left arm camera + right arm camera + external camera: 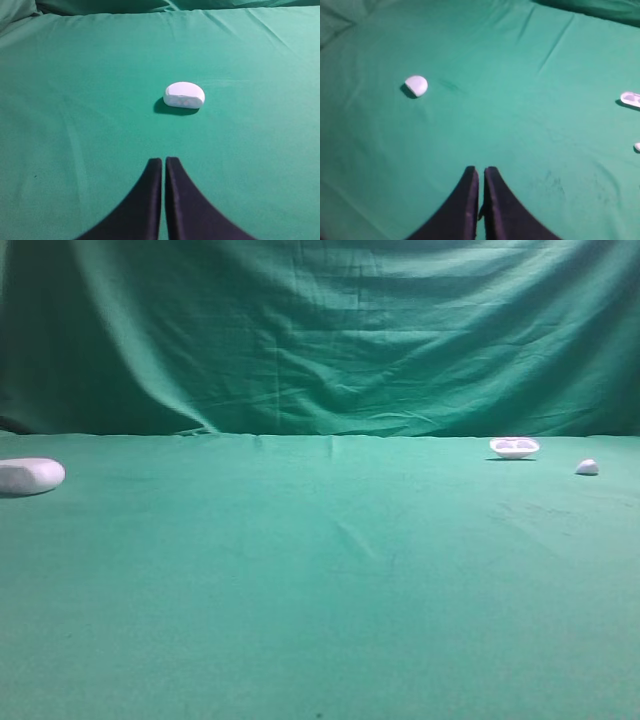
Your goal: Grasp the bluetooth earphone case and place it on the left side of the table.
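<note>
Case position: bluetooth earphone case lies flat on the desk at its left edge, free of both arms.
Left gripper: jaws closed together, empty, short of the case.
Right gripper: jaws closed, empty.
Progress: placement judged complete; nothing left but retreat.
Markings: none legible.

A green draped backdrop hangs in soft folds behind, creased and shadowed at left; lighting dim, even, greenish.
</note>
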